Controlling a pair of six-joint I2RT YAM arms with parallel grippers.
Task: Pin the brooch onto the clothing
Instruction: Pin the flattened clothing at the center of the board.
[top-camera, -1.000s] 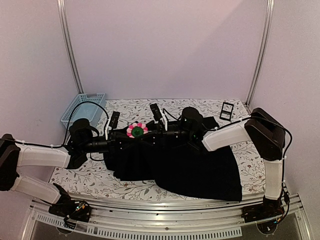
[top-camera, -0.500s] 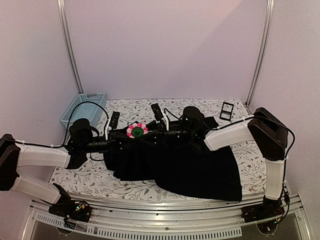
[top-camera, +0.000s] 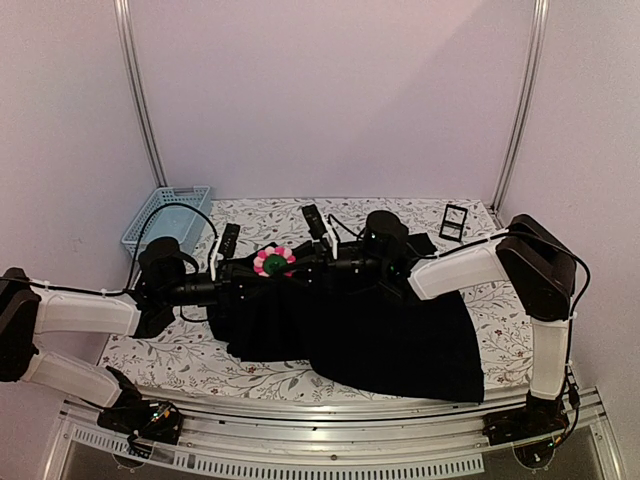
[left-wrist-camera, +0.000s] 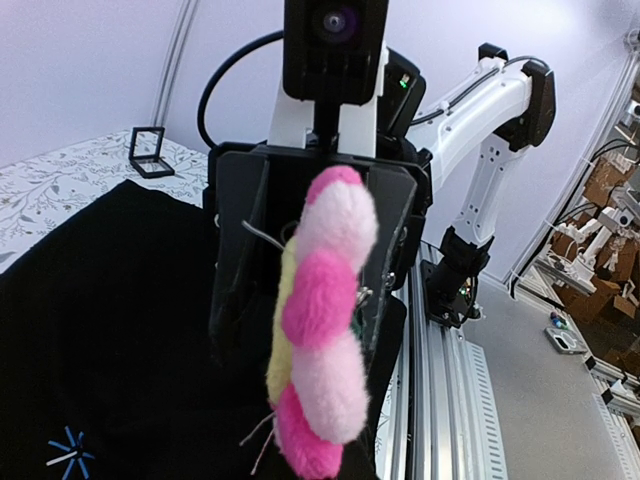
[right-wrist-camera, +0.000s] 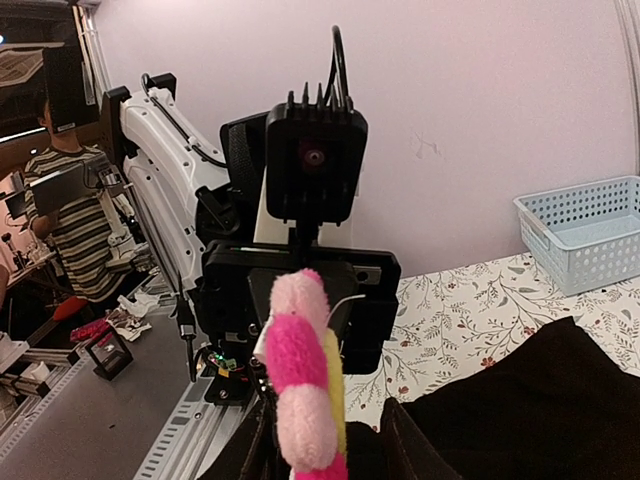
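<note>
Left tool pinches brooch — right tool flanks it, above clothing.

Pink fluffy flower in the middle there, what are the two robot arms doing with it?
The left gripper is shut on the fluffy pink flower brooch with the yellow-green middle, holding it up above the big black soft shirt lying underneath. The right gripper faces it from the other side, with its fingers on either side of the flower and gaps showing. The brooch is not pinned onto the shirt yet.
</note>
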